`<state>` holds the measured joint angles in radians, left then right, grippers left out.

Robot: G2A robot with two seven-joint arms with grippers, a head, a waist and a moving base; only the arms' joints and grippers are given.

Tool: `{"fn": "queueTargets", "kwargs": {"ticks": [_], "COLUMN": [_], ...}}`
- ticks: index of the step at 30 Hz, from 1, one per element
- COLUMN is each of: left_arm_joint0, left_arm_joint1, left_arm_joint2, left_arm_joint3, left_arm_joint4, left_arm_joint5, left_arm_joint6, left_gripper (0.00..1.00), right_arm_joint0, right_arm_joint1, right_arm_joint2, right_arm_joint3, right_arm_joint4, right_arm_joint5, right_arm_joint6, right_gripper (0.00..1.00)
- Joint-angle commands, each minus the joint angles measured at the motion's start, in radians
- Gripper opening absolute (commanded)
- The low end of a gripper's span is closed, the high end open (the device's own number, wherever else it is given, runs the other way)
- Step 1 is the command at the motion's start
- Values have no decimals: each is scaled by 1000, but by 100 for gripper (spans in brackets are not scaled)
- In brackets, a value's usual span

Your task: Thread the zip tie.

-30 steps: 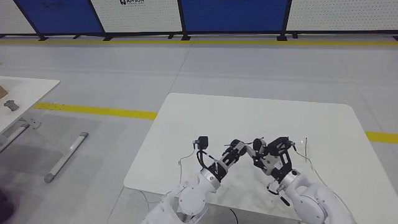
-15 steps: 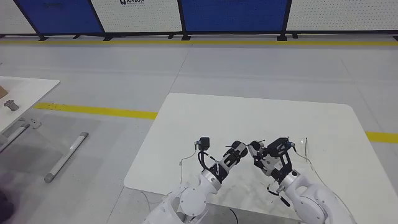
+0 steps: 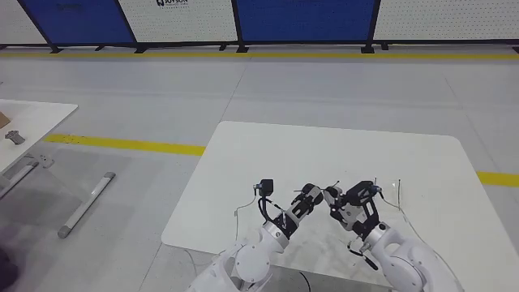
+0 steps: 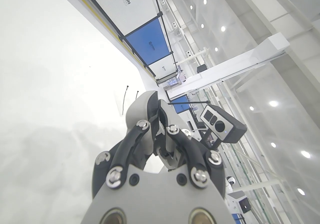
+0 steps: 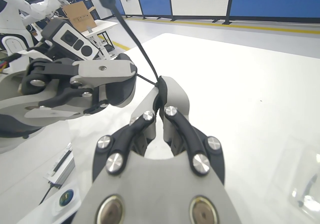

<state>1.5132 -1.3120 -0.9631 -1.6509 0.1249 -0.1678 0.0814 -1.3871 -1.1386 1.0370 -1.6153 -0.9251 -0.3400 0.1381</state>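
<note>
A white table (image 3: pixel 268 154) stands on a pale grey floor (image 3: pixel 162 89) crossed by a yellow line (image 3: pixel 122 143). Blue and white partition panels (image 3: pixel 304 4) close off the far side. A clear plastic bag (image 5: pixel 300 180) lies on the table. Off to one side stands a second table (image 3: pixel 32 118) carrying a cardboard box (image 5: pixel 78 15), with a grey bar (image 3: pixel 85 204) on the floor beside it.

Bright overhead ceiling lights (image 4: pixel 273 103) glare off the white table (image 4: pixel 50 47).
</note>
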Motion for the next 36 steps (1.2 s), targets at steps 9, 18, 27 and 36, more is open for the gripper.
{"fn": "queueTargets", "kwargs": {"ticks": [9, 18, 27, 36], "left_arm_joint0": [5, 16, 19, 16], "left_arm_joint1": [0, 2, 1, -1], "left_arm_joint2": [-1, -6, -12, -5], "left_arm_joint3": [-9, -23, -20, -15], "left_arm_joint4": [0, 2, -8, -3], "left_arm_joint5": [-11, -24, -18, -4], "left_arm_joint6": [1, 4, 15, 8], "left_gripper": [0, 0, 0, 0], "right_arm_joint0": [21, 37, 28, 7], "right_arm_joint1": [3, 7, 18, 31], "right_arm_joint2": [-26, -46, -38, -14], "right_arm_joint3": [22, 43, 47, 28], "right_arm_joint4": [16, 33, 59, 59], "right_arm_joint5": [0, 0, 0, 0], "right_arm_joint6": [21, 19, -13, -32], "right_gripper": [0, 0, 15, 24]}}
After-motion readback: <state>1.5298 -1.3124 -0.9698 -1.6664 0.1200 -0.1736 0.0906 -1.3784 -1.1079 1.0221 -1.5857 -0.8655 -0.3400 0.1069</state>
